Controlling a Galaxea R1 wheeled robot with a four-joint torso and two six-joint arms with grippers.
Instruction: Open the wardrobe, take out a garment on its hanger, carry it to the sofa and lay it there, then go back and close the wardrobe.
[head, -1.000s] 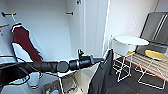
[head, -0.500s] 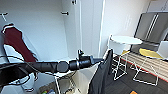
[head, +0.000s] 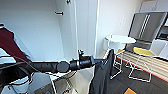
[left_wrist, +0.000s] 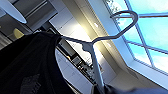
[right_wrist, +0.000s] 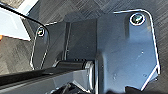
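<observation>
From where I stand, the robot's left arm reaches straight out across the room toward three o'clock, and the left gripper (head: 103, 61) carries the white hanger (left_wrist: 98, 41) with the black garment (head: 101, 76) hanging down from it, well clear of the open wardrobe (head: 75, 27) behind at about twelve o'clock. I cannot tell exactly how the fingers sit, though the hanger plainly hangs from that gripper. A dark red garment (head: 11, 46) sits at nine o'clock, and a round white table (head: 120, 39) and a yellow-seated chair (head: 142, 52) stand at two o'clock.
</observation>
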